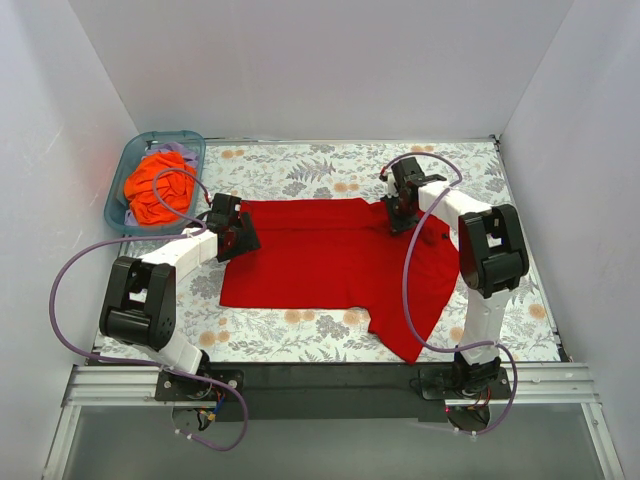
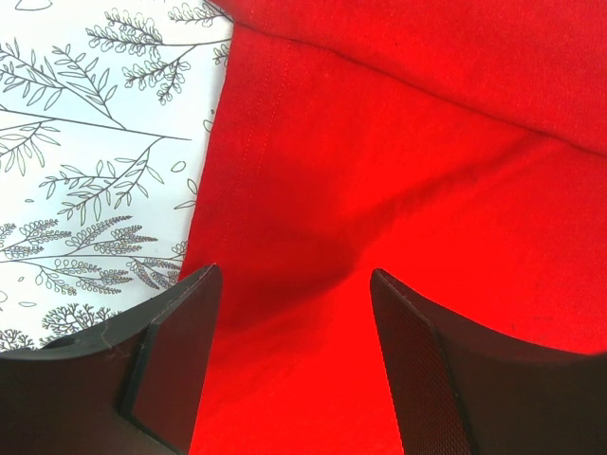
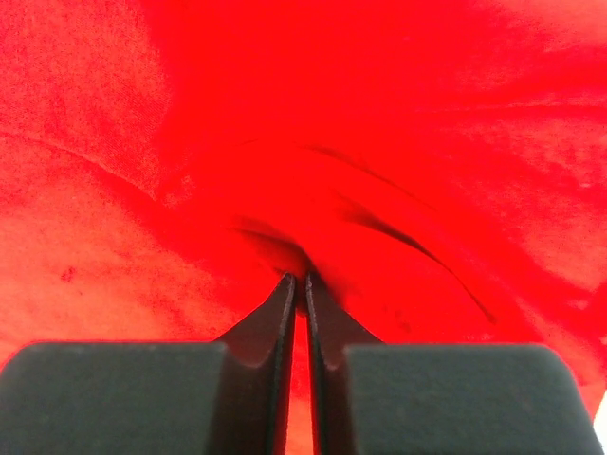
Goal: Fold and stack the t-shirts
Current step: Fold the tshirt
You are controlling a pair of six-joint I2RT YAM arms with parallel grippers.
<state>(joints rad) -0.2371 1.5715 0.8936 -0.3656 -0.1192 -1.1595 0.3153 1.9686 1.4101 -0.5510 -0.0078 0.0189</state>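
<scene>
The red t-shirt (image 1: 330, 265) lies spread on the floral table, one part trailing toward the front right. My left gripper (image 1: 238, 238) is open at the shirt's left edge, its fingers (image 2: 175, 355) straddling the red cloth (image 2: 398, 171) with nothing pinched. My right gripper (image 1: 403, 215) is at the shirt's far right corner, shut on a pinch of the red cloth (image 3: 313, 171), which wrinkles toward the fingertips (image 3: 285, 294). The orange t-shirt (image 1: 160, 187) lies crumpled in the teal bin (image 1: 122, 170) at the back left.
The floral tablecloth (image 1: 300, 172) covers the table between white walls. The bin stands against the left wall. A purple cable (image 1: 75, 270) loops beside the left arm, and another (image 1: 408, 290) crosses the shirt by the right arm.
</scene>
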